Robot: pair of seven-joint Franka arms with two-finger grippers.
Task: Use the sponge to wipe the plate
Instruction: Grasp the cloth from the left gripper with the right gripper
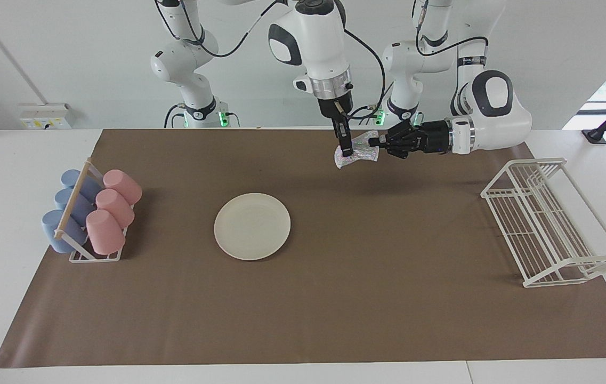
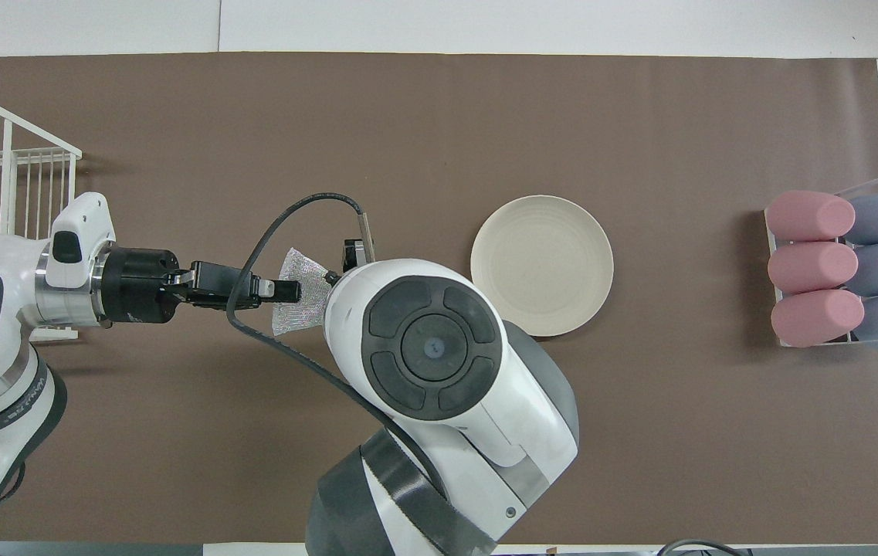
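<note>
The sponge [image 1: 362,151] is a small glittery silvery pad held up in the air over the brown mat, toward the robots' edge. My left gripper [image 1: 378,143] reaches in level from the left arm's end and is shut on one end of it. My right gripper [image 1: 345,149] points straight down onto the sponge's other end. In the overhead view the sponge [image 2: 301,300] shows between the left gripper [image 2: 290,291] and the right arm's wrist, which hides the right gripper. The cream-white plate [image 1: 252,226] lies flat on the mat, apart from both grippers; it also shows in the overhead view [image 2: 541,265].
A rack of pink and blue cups [image 1: 92,216] stands at the right arm's end of the table. A white wire dish rack [image 1: 548,224] stands at the left arm's end. A brown mat [image 1: 334,298] covers the table.
</note>
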